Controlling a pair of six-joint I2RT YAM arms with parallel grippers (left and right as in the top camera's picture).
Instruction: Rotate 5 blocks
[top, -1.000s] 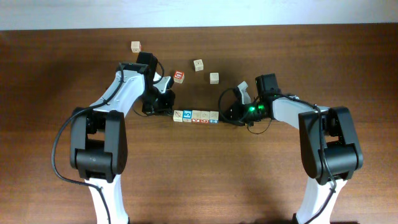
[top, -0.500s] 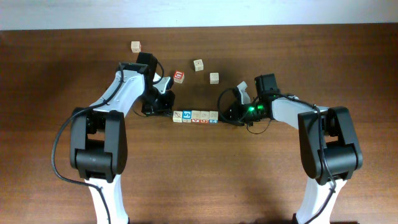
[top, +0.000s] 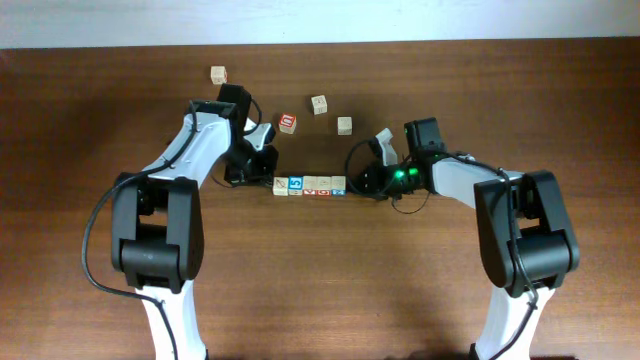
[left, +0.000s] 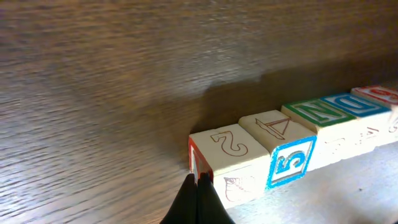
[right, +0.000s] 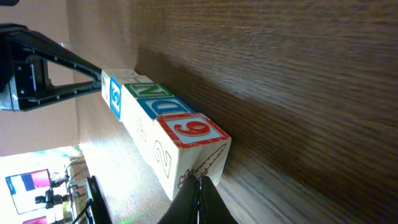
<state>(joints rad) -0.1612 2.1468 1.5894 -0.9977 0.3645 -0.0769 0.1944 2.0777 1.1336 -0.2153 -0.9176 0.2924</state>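
**Five blocks (top: 310, 185) in one row, a shut pincer at each end**

**Overhead.** I see the five blocks laid face to face in a straight row near the middle of the table (top: 320, 290). The left gripper (top: 267, 180) meets the row's left end and the right gripper (top: 352, 184) its right end. Each has its fingers pressed together and clamps nothing. Four loose blocks lie on the far side of the row. A red-faced block (top: 288, 122) sits near the left arm's wrist. A pale block (top: 319, 104) and a second pale block (top: 344, 125) lie to its right. A corner block (top: 218, 74) lies well apart at the far left. All four sit apart from the row. A green light (top: 404, 177) glows on the right arm, and a black cable (top: 355, 152) loops beside the right wrist.

**Left wrist.** The joined fingers (left: 208, 211) touch the red-edged end face of the first block (left: 227, 152), whose top shows a 2. Next come a sailboat top with a blue 5 on its side, then a green N, a blue D and a red face at the frame's edge.

**Right wrist.** The closed fingers (right: 211, 214) touch the lower edge of the end block (right: 189, 130), marked with a red 6. The D, N and 5 recede towards the left gripper's dark frame (right: 43, 74), which stands beyond the row.
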